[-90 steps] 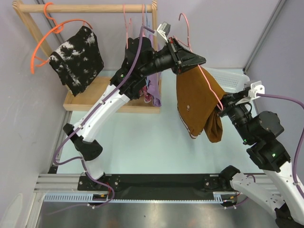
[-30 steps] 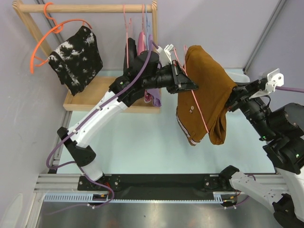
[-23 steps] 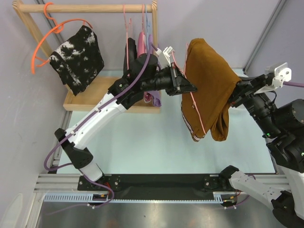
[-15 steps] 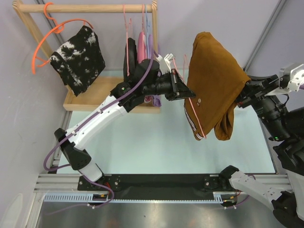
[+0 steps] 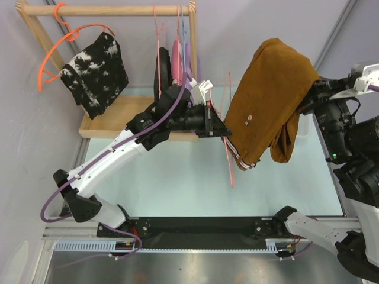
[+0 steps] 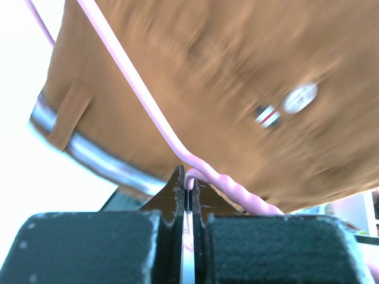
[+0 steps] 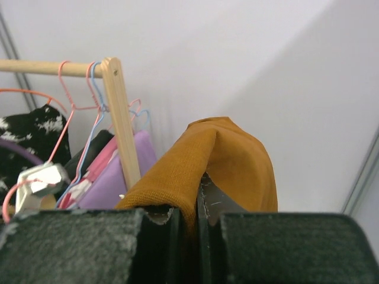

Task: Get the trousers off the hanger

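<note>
The rust-brown trousers (image 5: 272, 94) hang in the air at the right, striped hem (image 5: 240, 163) lowest. My right gripper (image 5: 312, 94) is shut on their upper fold, which also shows pinched between the jaws in the right wrist view (image 7: 231, 148). My left gripper (image 5: 226, 132) is shut on the thin pink wire hanger (image 5: 228, 163), which dangles along the trousers' left edge. In the left wrist view the pink wire (image 6: 148, 103) crosses in front of the brown cloth (image 6: 237, 65) from my closed jaws (image 6: 189, 177). I cannot tell whether any wire is still inside the cloth.
A wooden rack (image 5: 106, 10) stands at the back left with a large orange round hanger (image 5: 50, 56), a black-and-white garment (image 5: 98, 71) and pink, purple and dark clothes (image 5: 177, 59). Its wooden base (image 5: 112, 121) lies under my left arm. The rack post (image 7: 121, 118) shows in the right wrist view.
My right gripper has pulled the trousers up and to the right. My left gripper has moved down and left with the hanger, whose frame now hangs beside the cloth, not across it.
</note>
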You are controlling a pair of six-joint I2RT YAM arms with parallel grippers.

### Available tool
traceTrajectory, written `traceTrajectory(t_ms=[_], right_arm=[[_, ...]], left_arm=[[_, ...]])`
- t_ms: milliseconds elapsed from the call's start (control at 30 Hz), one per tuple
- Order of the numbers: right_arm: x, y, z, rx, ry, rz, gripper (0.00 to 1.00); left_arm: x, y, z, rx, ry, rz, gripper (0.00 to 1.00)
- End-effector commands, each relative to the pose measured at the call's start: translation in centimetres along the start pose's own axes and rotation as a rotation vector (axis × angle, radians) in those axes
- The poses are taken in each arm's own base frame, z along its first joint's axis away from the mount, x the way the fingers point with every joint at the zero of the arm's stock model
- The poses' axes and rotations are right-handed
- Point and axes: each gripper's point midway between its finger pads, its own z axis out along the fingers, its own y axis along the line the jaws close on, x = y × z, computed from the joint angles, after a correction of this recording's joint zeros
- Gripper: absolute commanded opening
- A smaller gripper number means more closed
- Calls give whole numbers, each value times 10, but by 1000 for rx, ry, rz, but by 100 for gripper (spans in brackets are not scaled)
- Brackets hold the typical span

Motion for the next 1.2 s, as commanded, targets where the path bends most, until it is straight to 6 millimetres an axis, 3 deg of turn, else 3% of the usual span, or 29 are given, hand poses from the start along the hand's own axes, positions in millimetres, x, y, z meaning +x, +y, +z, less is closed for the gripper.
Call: traceTrajectory(t_ms=[0, 133, 500, 600, 767, 800, 900, 933, 1133, 1167], right_arm=[[-99, -29, -8, 122, -313, 113, 0], [-104, -31, -5, 137, -334, 123, 0], [-83, -59, -6, 304, -279, -36, 0], [-74, -61, 0, 335, -252, -82, 0], [-31, -65, 21, 402, -138, -196, 0], [-34, -70, 22, 429, -162, -192, 0], [-17, -77, 34, 445, -144, -205, 0], [-13, -93, 34, 497, -146, -194, 0], [31, -134, 57, 524, -91, -179, 0], [35, -150, 58, 556, -93, -169, 0]], left_arm=[[10, 12, -19, -51, 1, 110, 0], [18, 14, -23, -45, 16, 125, 0], [35, 12, -52, -29, 27, 202, 0], [40, 3, -68, 13, 9, 235, 0], [46, -11, -95, 75, -27, 287, 0], [47, -14, -99, 88, -29, 295, 0], [52, -23, -110, 130, -27, 322, 0], [53, -24, -113, 136, -27, 334, 0], [58, -31, -127, 168, -25, 380, 0], [59, -32, -128, 173, -23, 386, 0]])
